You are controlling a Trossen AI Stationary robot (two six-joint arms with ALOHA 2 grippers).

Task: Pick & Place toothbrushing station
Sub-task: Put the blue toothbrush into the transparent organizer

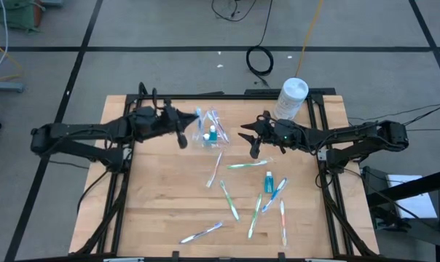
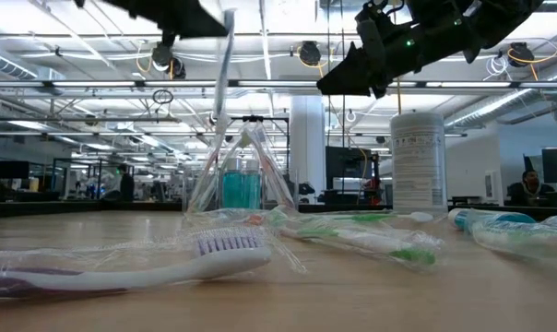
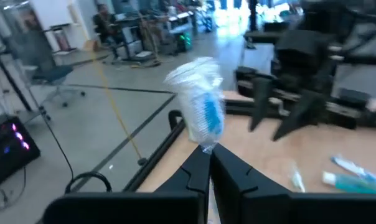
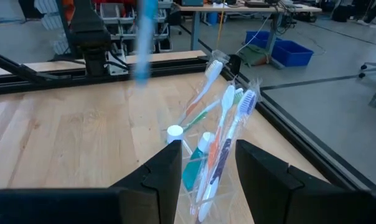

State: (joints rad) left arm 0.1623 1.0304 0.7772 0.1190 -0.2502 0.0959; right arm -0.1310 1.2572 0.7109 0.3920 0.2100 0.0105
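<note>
Nearest toothbrush: a wrapped purple and white toothbrush (image 2: 122, 267) lies flat at the near edge of the surface (image 1: 162, 211) in the low view.
Loose set: more wrapped toothbrushes lie scattered on the wood, among them a green one (image 1: 247, 165), and one blue toothpaste tube (image 1: 268, 182) lies among them, nearer to my right side.
Clear cup: the small see-through cup (image 1: 209, 135) stands upright at the far middle of the surface, between my two arms. It holds several toothbrushes (image 4: 222, 124) leaning outward and two blue toothpaste tubes with white caps (image 4: 191, 165).
My left end effector (image 1: 182, 135): it hangs above the surface, just beside the cup on the left. Its fingers are pressed narrow on a slim wrapped toothbrush (image 2: 221, 69), which hangs down almost upright and shows as a blue blur in the right wrist view.
My right end effector (image 1: 250, 143): it hovers above the surface on the right of the cup, near but apart from it, with the fingers partly open and holding nothing.
White canister (image 1: 291, 98): it stands upright at the far right corner, behind my right arm.
</note>
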